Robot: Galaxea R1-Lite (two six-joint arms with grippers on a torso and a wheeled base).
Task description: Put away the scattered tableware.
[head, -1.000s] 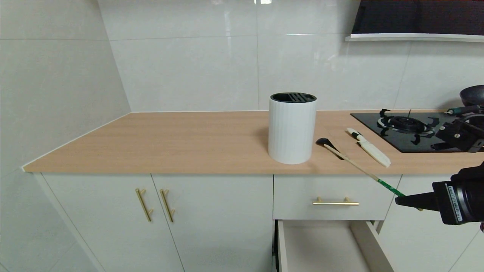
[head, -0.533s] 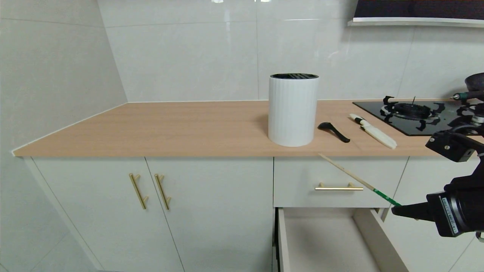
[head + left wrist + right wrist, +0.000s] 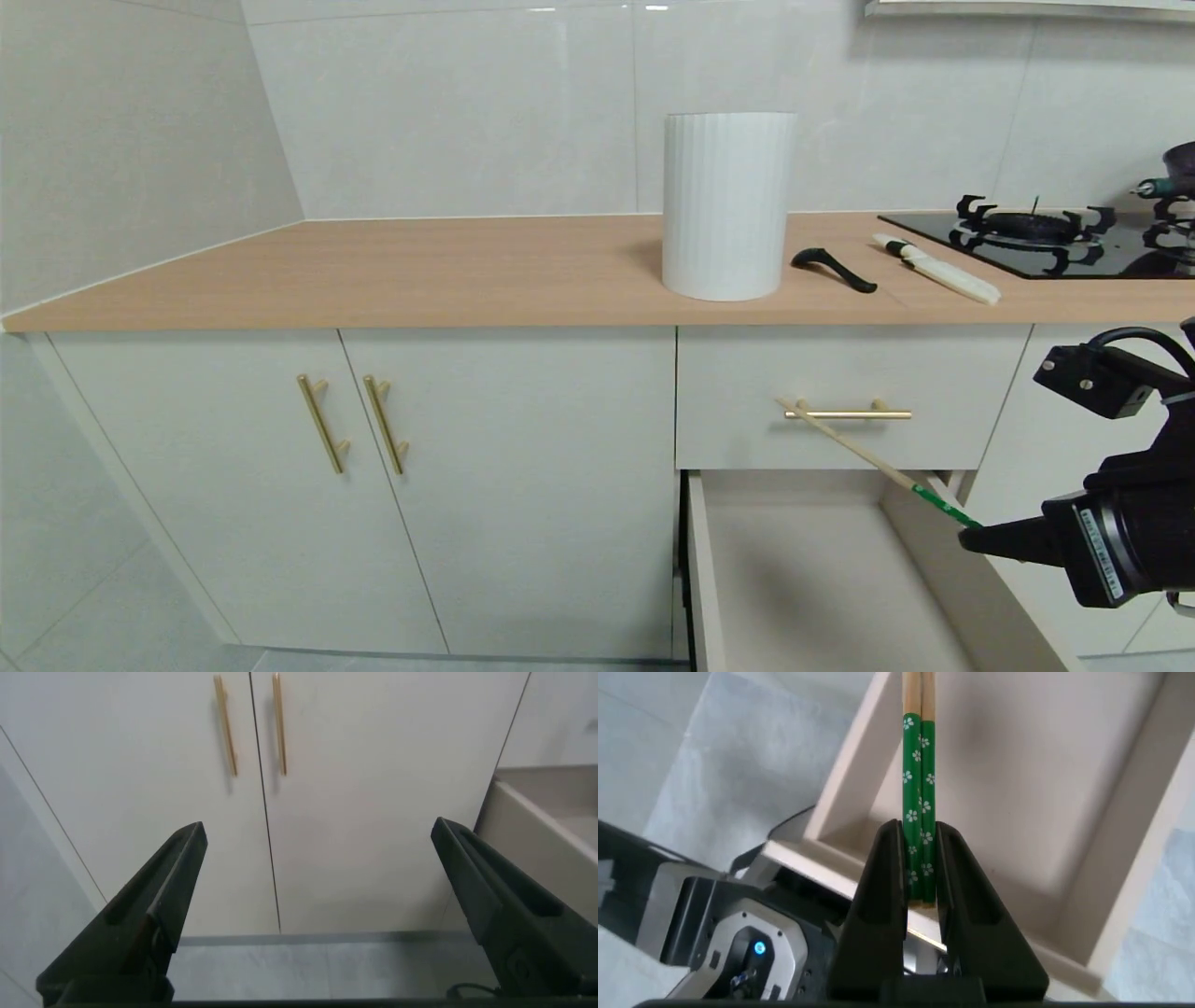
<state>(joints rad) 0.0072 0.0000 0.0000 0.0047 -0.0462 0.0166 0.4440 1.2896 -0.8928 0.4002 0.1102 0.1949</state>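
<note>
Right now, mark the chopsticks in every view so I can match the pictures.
Head view: chopsticks slant above the open drawer, green ends in the right end effector.
Right wrist view: chopsticks run from the shut end effector out over the drawer.
Left wrist view: cabinet doors, with the drawer's corner beside them.
Shared landmark: the open drawer.

The right pincer (image 3: 967, 541) is matte black, its fingers tapering to narrow tips from a blocky black wrist housing (image 3: 1144, 541) bearing a white printed label (image 3: 1102, 553). An angular black block (image 3: 1106, 387) carries silver screws (image 3: 1081, 384) and a looping black cable (image 3: 1141, 333). The left pincer (image 3: 318, 910) has two black wedge-shaped fingers.
</note>
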